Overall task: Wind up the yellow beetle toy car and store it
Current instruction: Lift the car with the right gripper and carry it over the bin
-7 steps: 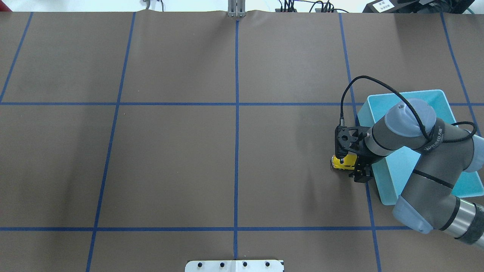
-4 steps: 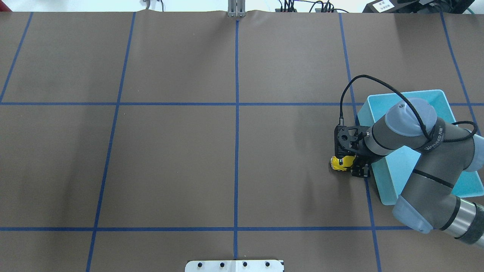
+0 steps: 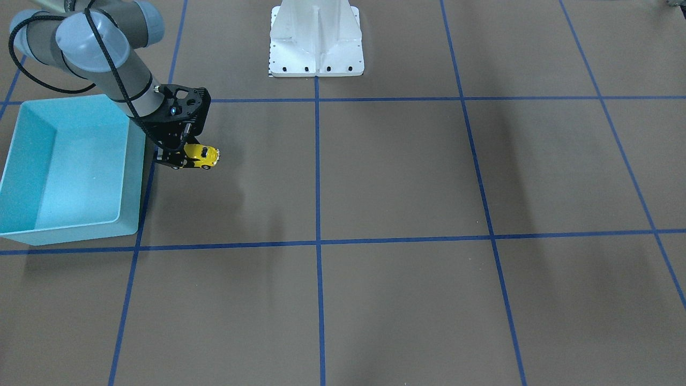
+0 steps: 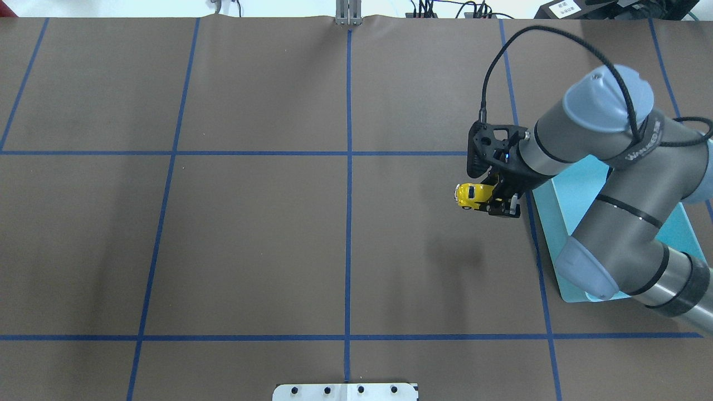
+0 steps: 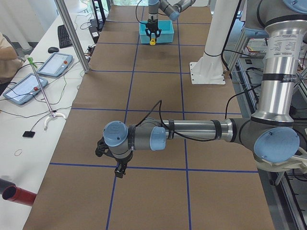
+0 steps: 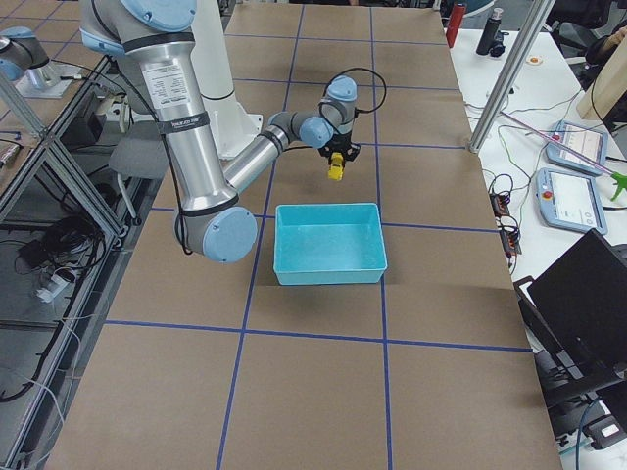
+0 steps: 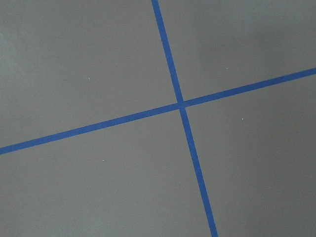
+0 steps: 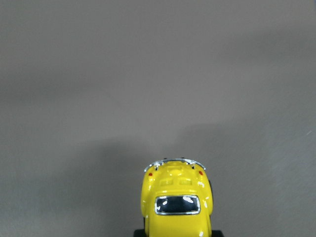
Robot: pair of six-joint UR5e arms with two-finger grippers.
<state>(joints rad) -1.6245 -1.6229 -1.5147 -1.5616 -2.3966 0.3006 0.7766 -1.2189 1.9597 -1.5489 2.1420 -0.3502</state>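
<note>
Overhead exterior, right pincer (image 4: 497,203) holding yellow beetle toy car (image 4: 471,196) aloft

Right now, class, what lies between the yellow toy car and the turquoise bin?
Only the right claw, gripping the yellow toy car beside the turquoise bin; the exterior front-facing view shows it.

We can read only part of one marking: seen from overhead, a pale brand mark (image 4: 641,146) along the right arm (image 4: 624,234) starts with "WAN" (the rest blurs). The right-arm sticker (image 6: 172,93) and the left-arm sticker (image 5: 278,43), each on an upright column, carry print too small to read. So does a white label (image 4: 562,8) beyond the table's far edge.
</note>
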